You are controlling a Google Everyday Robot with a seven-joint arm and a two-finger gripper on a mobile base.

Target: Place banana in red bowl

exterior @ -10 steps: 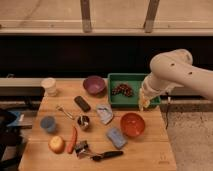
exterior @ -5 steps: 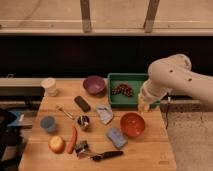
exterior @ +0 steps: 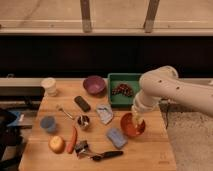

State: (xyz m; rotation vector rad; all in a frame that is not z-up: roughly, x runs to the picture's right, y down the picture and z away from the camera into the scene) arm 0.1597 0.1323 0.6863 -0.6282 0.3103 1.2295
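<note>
The red bowl (exterior: 128, 131) sits on the wooden table (exterior: 150, 150) at the right, just in front of the green tray. My gripper (exterior: 136, 118) hangs from the white arm, right over the bowl's far rim. It holds a short pale yellow piece, the banana (exterior: 136, 113), well above the bowl's inside. The lower end of the banana and the fingertips blend with the bowl.
A green tray (exterior: 125, 76) with a dark object (exterior: 121, 90) stands behind the bowl, with a purple bowl (exterior: 93, 84) to its left. A blue sponge (exterior: 115, 136), crumpled cloth (exterior: 104, 114), metal cup (exterior: 83, 121), carrot (exterior: 73, 140), round yellow-orange fruit (exterior: 56, 144), blue cup (exterior: 48, 123) and white cup (exterior: 49, 86) lie to the left.
The arm has swung left and down from beside the tray's right edge, carrying the banana to well above the red bowl.
</note>
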